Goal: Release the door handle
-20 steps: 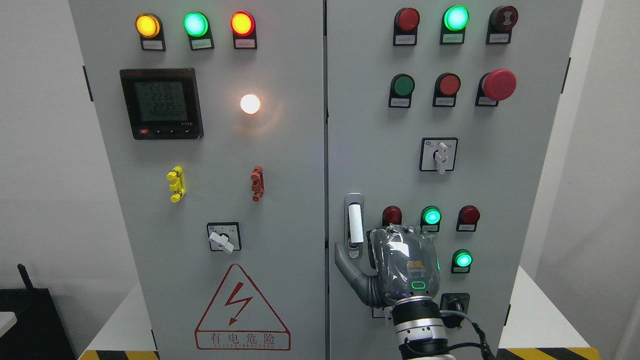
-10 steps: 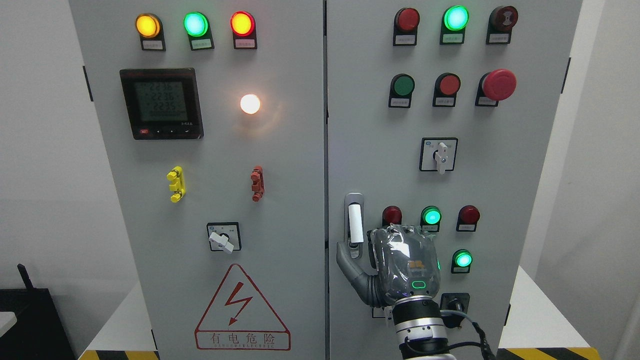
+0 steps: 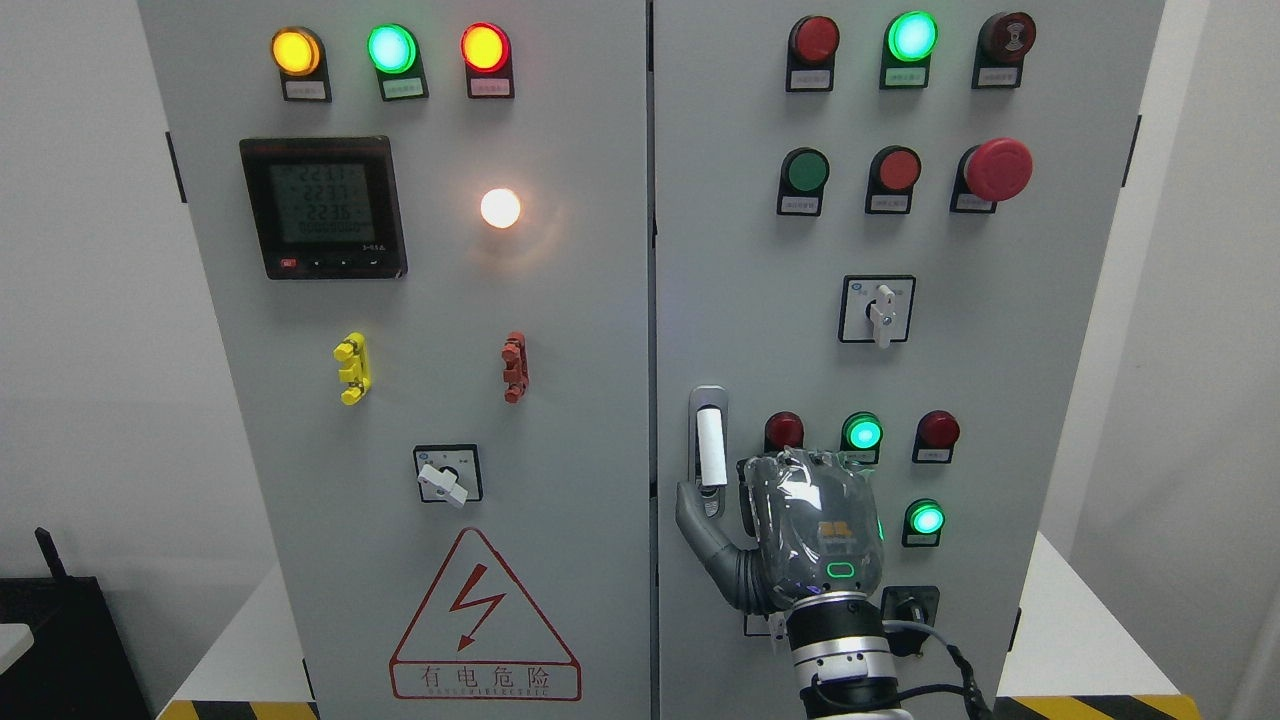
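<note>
While a grey cabinet (image 3: 560, 330) with two doors fills most of the head view, the right robot hand (image 3: 790, 530) is raised against its right door (image 3: 1000, 400), at about five o'clock from the picture's middle. The arm comes up from the bottom edge right of the middle. The back of the hand faces the camera, so the fingers are hidden behind the palm, and I cannot tell whether they are curled or spread. The thumb (image 3: 700, 525) sticks out toward eleven o'clock and reaches the lower end of the handle (image 3: 709, 445); whether it presses on it or only lies beside it is not clear.

That handle is a white upright bar in a metal plate, by the left edge of the right door, at eleven o'clock from the hand. A warning triangle (image 3: 484, 620) with a red bolt sits low on the left door (image 3: 400, 400), at seven o'clock from the middle. A black meter (image 3: 323, 207) is at ten o'clock, with a lit white lamp (image 3: 500, 207) to its three o'clock. A red mushroom button (image 3: 997, 169) is at two o'clock. A green lamp (image 3: 862, 433) glows at twelve o'clock from the hand.
</note>
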You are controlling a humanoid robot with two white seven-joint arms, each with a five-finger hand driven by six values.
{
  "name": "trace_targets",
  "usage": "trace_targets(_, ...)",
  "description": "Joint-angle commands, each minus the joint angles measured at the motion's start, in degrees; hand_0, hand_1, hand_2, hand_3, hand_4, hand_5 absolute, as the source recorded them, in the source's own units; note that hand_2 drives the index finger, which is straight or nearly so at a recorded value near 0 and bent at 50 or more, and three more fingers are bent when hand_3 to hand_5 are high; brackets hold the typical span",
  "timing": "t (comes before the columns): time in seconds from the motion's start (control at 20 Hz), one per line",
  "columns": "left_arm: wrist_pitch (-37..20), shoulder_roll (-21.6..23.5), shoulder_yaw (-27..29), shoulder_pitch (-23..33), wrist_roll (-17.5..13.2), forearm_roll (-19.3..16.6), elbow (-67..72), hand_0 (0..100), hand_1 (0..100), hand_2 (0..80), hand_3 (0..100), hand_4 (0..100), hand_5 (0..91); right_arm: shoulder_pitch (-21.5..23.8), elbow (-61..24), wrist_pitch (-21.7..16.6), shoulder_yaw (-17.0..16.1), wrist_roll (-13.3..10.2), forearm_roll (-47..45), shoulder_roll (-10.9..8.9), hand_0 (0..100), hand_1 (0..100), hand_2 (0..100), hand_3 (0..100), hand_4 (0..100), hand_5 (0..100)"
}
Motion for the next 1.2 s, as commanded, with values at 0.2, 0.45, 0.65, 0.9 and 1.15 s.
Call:
trace_targets(0.2,0.0,0.0,1.0,-1.5,0.0,0.0,0.0,12,39,0.0,0,0,0.0,0.1,0.0,0.0,-0.2,0.0,0.0,0.37,43,11,98,100,89,99)
trace_targets(0.45,0.0,0.0,1.0,-1.5,0.0,0.0,0.0,12,39,0.0,0,0,0.0,0.1,-0.4,0.1,-0.2,0.0,0.0,0.37,45,12,98,100,89,99)
trace_targets(0.65,0.0,0.0,1.0,-1.5,0.0,0.0,0.0,12,39,0.0,0,0,0.0,0.3,-0.5,0.1,-0.3,0.0,0.0,0.37,46,12,98,100,89,99)
trace_targets(0.9,0.0,0.0,1.0,-1.5,0.0,0.0,0.0,12,39,0.0,0,0,0.0,0.6,-0.5,0.1,-0.7,-0.1,0.0,0.37,47,13,98,100,89,99)
trace_targets(1.15,0.0,0.0,1.0,-1.4,0.0,0.0,0.0,12,39,0.0,0,0,0.0,0.8,-0.5,0.1,-0.8,-0.3,0.0,0.46,48,14,98,100,89,99)
